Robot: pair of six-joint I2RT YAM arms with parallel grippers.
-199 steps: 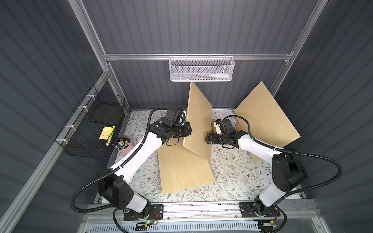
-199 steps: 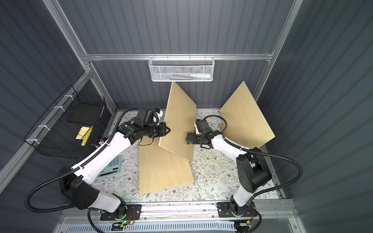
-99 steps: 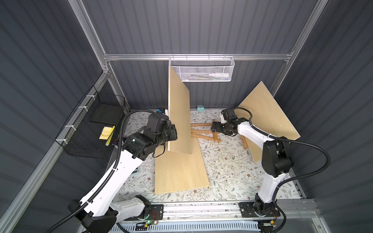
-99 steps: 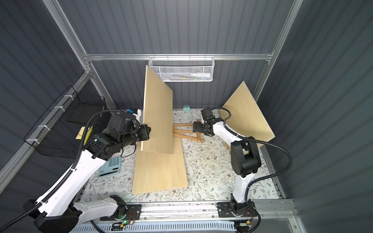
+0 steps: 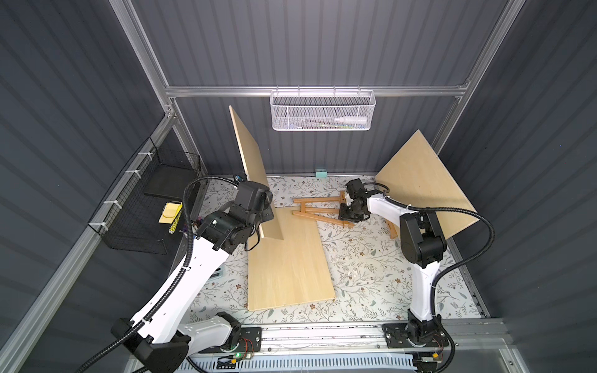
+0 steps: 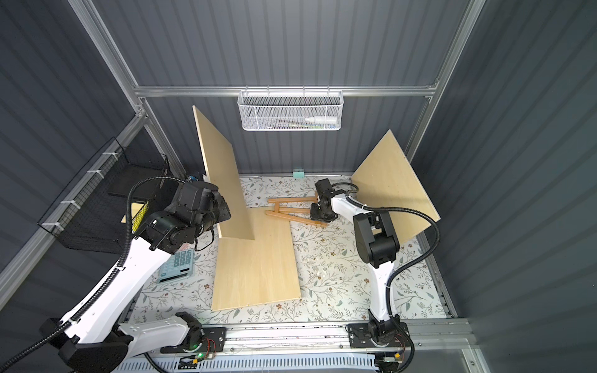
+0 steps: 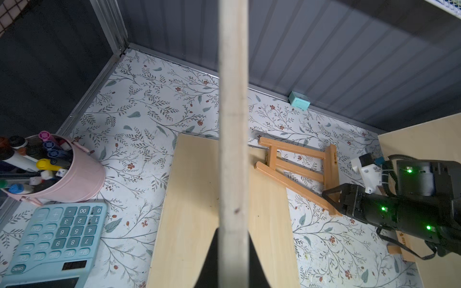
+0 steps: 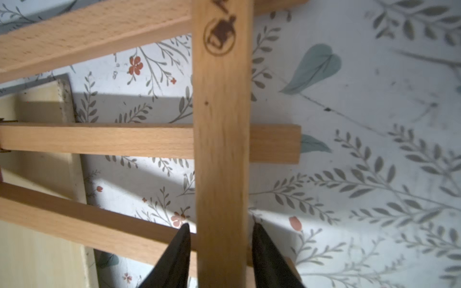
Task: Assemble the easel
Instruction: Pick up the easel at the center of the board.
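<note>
Nearest, a flat board (image 5: 290,264) lies on the tabletop (image 5: 371,274), its far corner tucked under the easel (image 5: 318,210). On the left arm's side of the easel, a second board (image 5: 255,174) is clenched upright by the left end effector (image 7: 233,233), apparently so the easel is uncovered. The easel lies collapsed. Its crossbar (image 8: 220,149) is closely straddled by the right end effector (image 8: 220,229), presumably for lifting, though a firm clamp cannot be confirmed.

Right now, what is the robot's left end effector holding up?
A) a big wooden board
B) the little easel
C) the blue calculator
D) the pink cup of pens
A: the left end effector is shut on one edge of the wooden board, holding it nearly upright.
</note>
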